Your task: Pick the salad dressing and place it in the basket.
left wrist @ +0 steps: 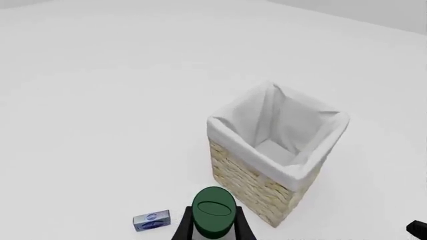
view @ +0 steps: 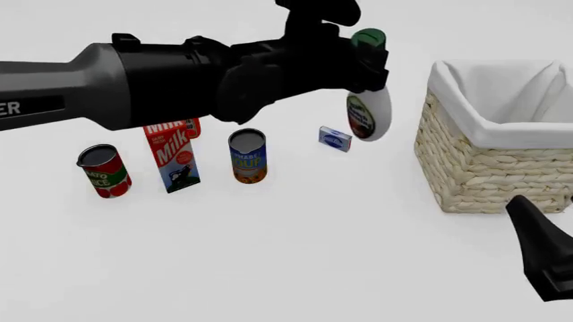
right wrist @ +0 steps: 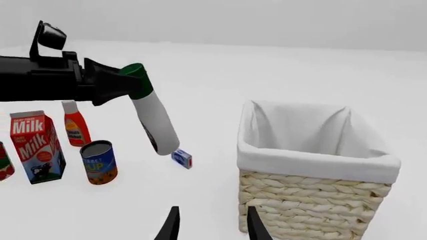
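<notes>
The left gripper pinches the salad dressing just under its dark green cap, so the white bottle hangs clear of the table, tilted, with its base swung toward the basket. The bottle is in the air to the left of the basket's rim, not yet over the white lining. Below and just behind it on the table lies a small blue box. Further left stand a soup can, a milk carton and a tomato sauce can; a red-orange bottle stands behind the carton. None of these lies between the bottle and the basket. The right gripper hovers low near the basket's near side, its fingers spread and holding nothing, well apart from the bottle.
</notes>
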